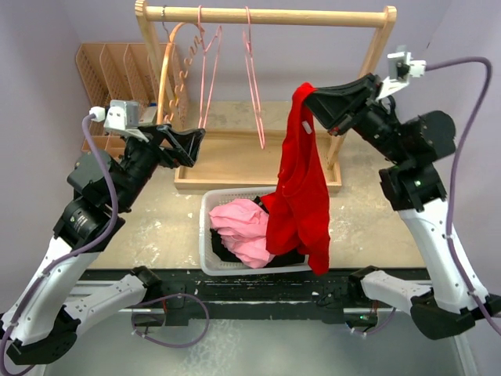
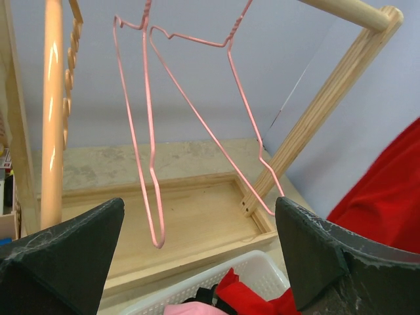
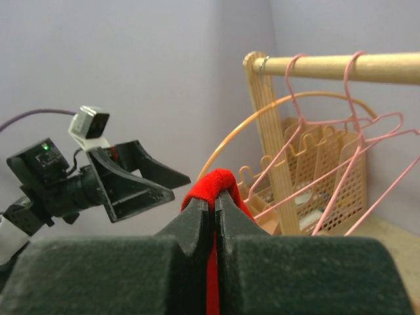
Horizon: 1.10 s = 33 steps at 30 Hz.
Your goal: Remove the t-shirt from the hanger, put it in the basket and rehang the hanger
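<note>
The right end effector is clamping the top fold of the limp, probably light t-shirt mid-frame; the left end effector is gaping.

You have the t-shirt hanging from the right gripper, its lower end over the laundry basket's right side. Behind the basket stands the clothes rack, with wire hangers on the left half of its rail. The left gripper sits left of the hangers.
</note>
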Tool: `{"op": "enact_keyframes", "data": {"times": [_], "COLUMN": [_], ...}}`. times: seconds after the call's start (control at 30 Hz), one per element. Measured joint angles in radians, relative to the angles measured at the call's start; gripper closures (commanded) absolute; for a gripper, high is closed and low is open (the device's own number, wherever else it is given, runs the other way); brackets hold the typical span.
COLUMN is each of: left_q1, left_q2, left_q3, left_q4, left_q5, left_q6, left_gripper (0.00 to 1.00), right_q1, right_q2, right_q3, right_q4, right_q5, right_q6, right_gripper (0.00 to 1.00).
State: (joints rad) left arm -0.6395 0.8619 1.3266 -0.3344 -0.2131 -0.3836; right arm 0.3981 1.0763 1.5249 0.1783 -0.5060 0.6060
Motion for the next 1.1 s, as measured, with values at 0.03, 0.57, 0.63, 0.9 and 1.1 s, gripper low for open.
{"op": "enact_keyframes", "data": {"times": [0.03, 0.57, 0.63, 0.9, 1.1], "left_q1": [0.000, 0.000, 0.000, 0.000, 0.000], "left_q2": [-0.005, -0.031, -0.040, -0.099, -0.108], "left_q3": [-0.001, -0.065, -0.065, -0.103, -0.116], "left_q4": [0.000, -0.039, -0.049, -0.056, -0.071], "left_q5": [-0.002, -0.061, -0.068, -0.095, -0.110], "left_q6": [0.000, 0.000, 0.000, -0.002, -0.003], "left_gripper": [0.01, 0.01, 0.01, 0.01, 0.01], "right_q1": [0.000, 0.325, 0.366, 0.414, 0.414], "right_q2": [0.014, 0.168, 0.169, 0.151, 0.058], "right_q3": [-0.008, -0.097, -0.119, -0.317, -0.550], "right_q4": [0.016, 0.102, 0.090, 0.080, 0.048], "right_q5": [-0.015, -0.135, -0.130, -0.079, 0.002], "right_q6": [0.010, -0.037, -0.067, -0.124, -0.126], "right_gripper": [1.00, 1.00, 1.00, 1.00, 1.00]}}
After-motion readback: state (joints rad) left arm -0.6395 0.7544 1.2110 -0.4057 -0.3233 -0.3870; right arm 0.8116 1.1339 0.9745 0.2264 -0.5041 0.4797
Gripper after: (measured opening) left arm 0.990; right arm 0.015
